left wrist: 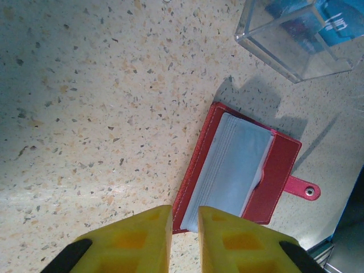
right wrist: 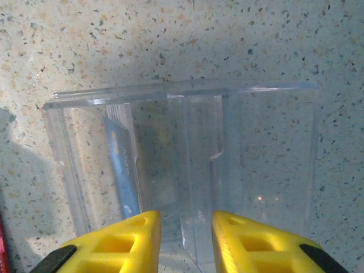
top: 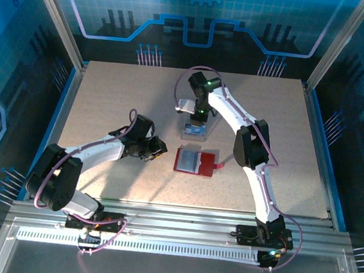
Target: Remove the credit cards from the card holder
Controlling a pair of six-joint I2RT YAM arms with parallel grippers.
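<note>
Honestly, the holder [left wrist: 233, 170] worries me — it lies open and loose on the tabletop [top: 108, 97], so the left tool [left wrist: 185, 210], jaws slightly apart and empty just beside its edge, could shove it. The right tool [right wrist: 186, 216], also apart, hangs over the clear box [right wrist: 267, 148] holding a blue card [right wrist: 122, 165].

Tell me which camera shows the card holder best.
The left wrist view: the card holder lies open and close up, grey pockets, red border and strap tab plain. The top external view shows it small and distant. The right wrist view catches at most a red sliver at its left edge.
</note>
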